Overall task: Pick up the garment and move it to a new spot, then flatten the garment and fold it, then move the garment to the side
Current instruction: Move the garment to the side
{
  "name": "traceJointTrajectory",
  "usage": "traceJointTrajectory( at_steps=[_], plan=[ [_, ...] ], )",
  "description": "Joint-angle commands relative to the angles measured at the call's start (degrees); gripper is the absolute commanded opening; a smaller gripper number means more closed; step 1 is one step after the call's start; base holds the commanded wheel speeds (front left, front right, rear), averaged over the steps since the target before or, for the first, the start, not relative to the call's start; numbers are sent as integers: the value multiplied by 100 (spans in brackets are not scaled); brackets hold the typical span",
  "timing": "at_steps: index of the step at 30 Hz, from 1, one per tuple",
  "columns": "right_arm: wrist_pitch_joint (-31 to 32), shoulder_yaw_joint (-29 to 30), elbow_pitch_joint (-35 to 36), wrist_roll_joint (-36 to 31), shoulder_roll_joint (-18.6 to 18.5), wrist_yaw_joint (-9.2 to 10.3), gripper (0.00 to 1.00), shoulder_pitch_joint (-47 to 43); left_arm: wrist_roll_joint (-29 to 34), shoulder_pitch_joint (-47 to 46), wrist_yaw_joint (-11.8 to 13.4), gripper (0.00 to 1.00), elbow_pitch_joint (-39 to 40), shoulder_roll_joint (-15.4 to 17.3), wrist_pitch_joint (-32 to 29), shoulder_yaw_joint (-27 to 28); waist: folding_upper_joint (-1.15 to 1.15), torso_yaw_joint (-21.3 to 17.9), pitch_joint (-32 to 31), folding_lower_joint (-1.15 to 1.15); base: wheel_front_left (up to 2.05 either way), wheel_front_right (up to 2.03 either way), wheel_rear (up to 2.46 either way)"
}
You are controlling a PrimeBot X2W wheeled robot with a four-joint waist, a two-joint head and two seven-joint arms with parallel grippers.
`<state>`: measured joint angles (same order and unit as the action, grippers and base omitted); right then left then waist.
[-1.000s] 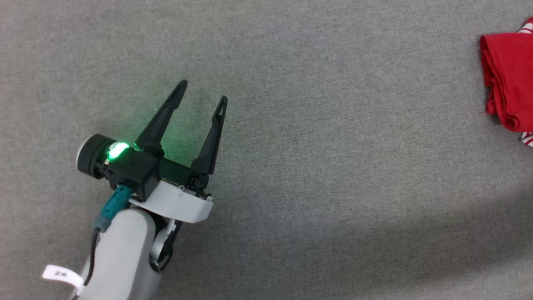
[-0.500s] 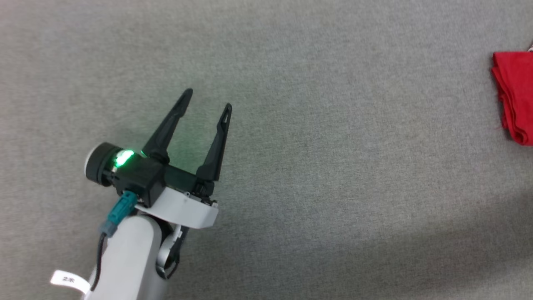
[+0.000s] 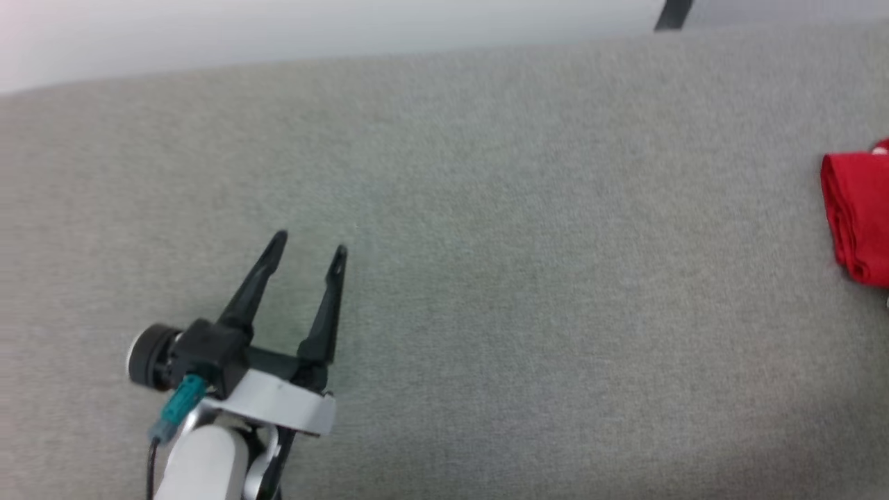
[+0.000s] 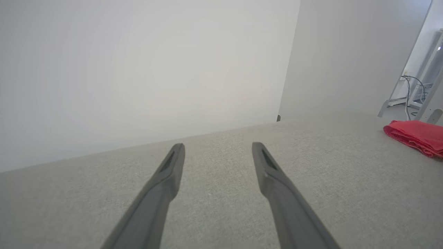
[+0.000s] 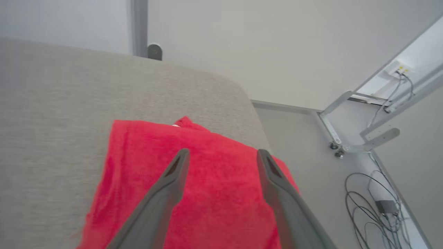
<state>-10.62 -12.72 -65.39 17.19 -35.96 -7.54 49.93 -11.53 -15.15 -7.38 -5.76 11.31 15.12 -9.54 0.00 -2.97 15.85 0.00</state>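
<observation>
The left end effector hangs spread wide and empty over the bare grey tabletop, well left of the jersey, likely parked clear as unneeded. The jersey lies as a folded red bundle by the tabletop's right corner, the right end effector just above it with fingers wide and nothing between them, which suits a piece set aside. A pale wall stands behind it; to its right the floor carries loose cables.

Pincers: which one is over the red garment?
The right pincer: it hangs open over the folded red garment, near a corner of the grey surface. The left pincer, also open, is over bare surface, the garment far to its right.
</observation>
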Motion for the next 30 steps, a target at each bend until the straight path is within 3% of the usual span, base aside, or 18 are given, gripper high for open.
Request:
traceJointTrajectory(
  at_steps=[1, 6, 12, 19, 30],
  plan=[
    [30, -116, 133, 143, 112, 11, 100, -151, -27, 161, -1, 100, -28, 17, -3, 69, 0, 310, -495, 0, 0, 0, 0],
    [-4, -572, 622, 429, 428, 11, 100, -594, -119, 504, -5, 100, -196, 35, -3, 286, 0, 470, -859, 0, 0, 0, 0],
    [-242, -702, 1108, 898, 820, 12, 100, -1308, -238, 859, -3, 100, -515, 109, -3, 594, 0, 681, -1304, 0, 0, 0, 0],
    [-449, -253, 2014, 1177, 1238, 12, 100, -2165, -327, 1301, -7, 100, -602, 198, -3, 855, 0, 729, -1607, 0, 0, 0, 0],
    [-458, 1103, 4253, 510, 1922, 12, 100, -4048, -309, 1767, -12, 100, -297, 188, -3, 921, 0, 734, -1591, 0, 0, 0, 0]
  ],
)
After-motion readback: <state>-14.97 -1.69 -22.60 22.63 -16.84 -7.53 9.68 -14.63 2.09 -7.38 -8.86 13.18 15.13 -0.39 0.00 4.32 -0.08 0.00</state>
